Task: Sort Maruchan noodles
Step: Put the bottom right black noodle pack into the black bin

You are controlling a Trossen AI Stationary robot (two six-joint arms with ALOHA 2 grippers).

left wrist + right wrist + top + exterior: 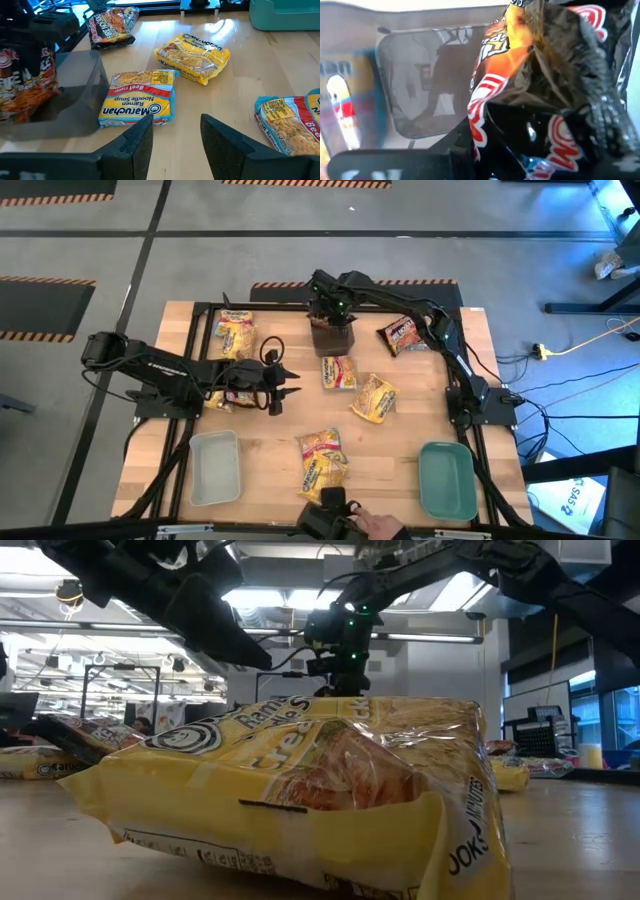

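The right gripper (331, 315) is pinched onto a dark packet (550, 75), hanging it long-side-down over the smoky bin (333, 338) at the table's far edge. The left gripper (175, 142) hovers part-open, holding nothing, near the beef packet (137, 97), which lies flat.

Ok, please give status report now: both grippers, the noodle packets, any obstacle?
Right gripper shut on dark packet, above a dark bin. Left gripper open, empty, facing beef packet. Nothing in the way that I can see.
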